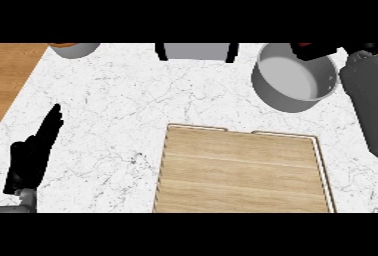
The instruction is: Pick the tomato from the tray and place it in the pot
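White marble, veined in grey, forms the counter (111,100); a strip of brown wood grain borders it at the far left.

A rectangular tray (244,170) of pale wood lies at the lower centre. Its grain runs crosswise, its rim is thin and raised, and its far edge has a shallow notch.

The pot (277,97) stands beyond the tray's far right corner, apart from it. It is round, of smooth grey metal, with a lighter flat inside.

Along the far edge sit a grey round vessel (74,50) at the left and a grey block (196,51) between two black uprights at the centre. Both are cut by the view.

The right hand (319,50) is over the pot's far rim, its grey forearm (362,100) running up the right edge. The black fingers are curled round the tomato (297,46), of which only a red sliver shows at the hand's left side. The tomato is thus above the pot's far rim, off the tray and not inside the pot.

The left hand (33,150) rests at the left edge, well apart from tray and pot. Its fingers are straight, held together and pointing away, and they hold nothing.
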